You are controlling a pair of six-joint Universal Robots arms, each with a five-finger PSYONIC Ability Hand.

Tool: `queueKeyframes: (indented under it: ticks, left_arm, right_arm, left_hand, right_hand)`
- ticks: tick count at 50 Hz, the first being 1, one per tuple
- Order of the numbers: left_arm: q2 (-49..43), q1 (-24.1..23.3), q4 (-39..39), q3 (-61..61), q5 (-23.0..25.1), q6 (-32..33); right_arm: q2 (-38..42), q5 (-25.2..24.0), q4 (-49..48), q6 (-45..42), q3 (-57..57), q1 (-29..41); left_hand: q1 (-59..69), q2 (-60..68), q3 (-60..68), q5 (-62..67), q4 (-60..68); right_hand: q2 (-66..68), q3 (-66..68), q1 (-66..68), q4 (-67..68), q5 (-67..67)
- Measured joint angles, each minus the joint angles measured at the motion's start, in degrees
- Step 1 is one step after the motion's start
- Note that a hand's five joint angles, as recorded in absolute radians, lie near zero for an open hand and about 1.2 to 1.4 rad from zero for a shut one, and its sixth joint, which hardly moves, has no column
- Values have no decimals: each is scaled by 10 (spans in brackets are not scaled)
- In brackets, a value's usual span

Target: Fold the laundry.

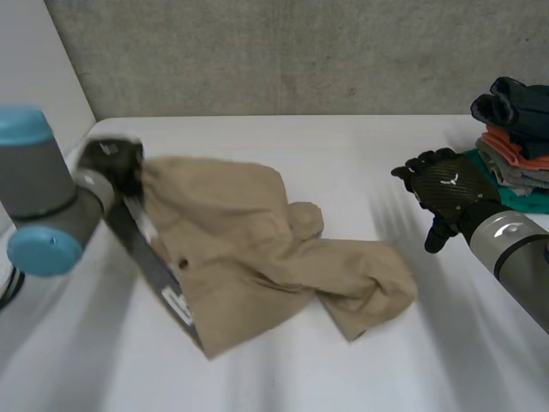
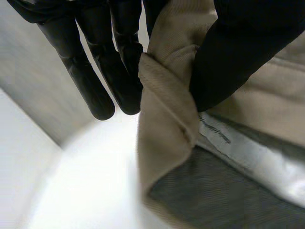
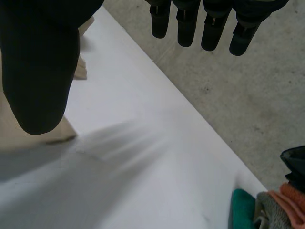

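A tan garment (image 1: 257, 257) with a grey lining lies crumpled across the middle of the white table (image 1: 360, 154). My left hand (image 1: 111, 163) grips its far left corner and lifts that edge off the table. In the left wrist view the thumb (image 2: 238, 52) presses a fold of tan cloth (image 2: 167, 119) against the fingers (image 2: 119, 71); the grey lining and a white label show below. My right hand (image 1: 446, 193) hovers above the table to the right of the garment, fingers (image 3: 190, 24) straight and holding nothing.
A stack of folded clothes (image 1: 519, 146), dark blue on orange, grey and teal, sits at the table's far right edge, just behind my right hand. The same stack (image 3: 276, 205) appears in the lower right corner of the right wrist view. A grey wall backs the table.
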Motion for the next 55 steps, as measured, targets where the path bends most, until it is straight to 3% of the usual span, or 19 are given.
queueKeyframes:
  ticks: [6, 13, 20, 22, 27, 30, 39, 46, 55]
  left_arm:
    - [63, -37, 58, 65, -22, -3]
    - [97, -161, 126, 91, -2, -2]
    - [43, -288, 151, 106, 48, -3]
    - [16, -315, 152, 111, 61, -3]
    - [-44, -368, 151, 112, 92, -2]
    - [-54, -381, 150, 104, 106, -2]
    - [35, -364, 152, 68, 122, -3]
    - [154, -273, 145, -1, 114, -3]
    - [218, -169, 67, -125, -2, -22]
  right_arm:
    - [0, 16, -1, 2, -14, 10]
    - [0, 70, -17, 9, -26, 8]
    - [0, 110, -40, 22, -33, 0]
    - [0, 115, -43, 24, -36, -8]
    - [0, 118, -44, 23, -42, -37]
    - [0, 116, -43, 21, -47, -49]
    - [1, 111, -36, 12, -71, -61]
    - [-5, 97, 11, -13, -118, -19]
    - [28, -11, 82, -27, -230, 93]
  left_hand:
    - [0, 0, 0, 0, 1]
    - [0, 0, 0, 0, 2]
    - [0, 0, 0, 8, 2]
    - [-46, -67, -57, -35, -58]
    - [-471, -478, -469, -441, -475]
    - [-490, -513, -505, -484, -516]
    - [-491, -543, -533, -513, -540]
    - [-491, -544, -533, -513, -540]
    - [-491, -544, -533, -513, -540]
  right_hand:
    - [0, 0, 0, 0, 0]
    - [0, 0, 0, 0, 0]
    - [0, 0, 0, 0, 0]
    - [0, 0, 0, 0, 0]
    - [0, 0, 0, 0, 0]
    - [0, 0, 0, 0, 0]
    - [0, 0, 0, 0, 0]
    - [0, 0, 0, 0, 0]
    - [0, 0, 0, 0, 0]
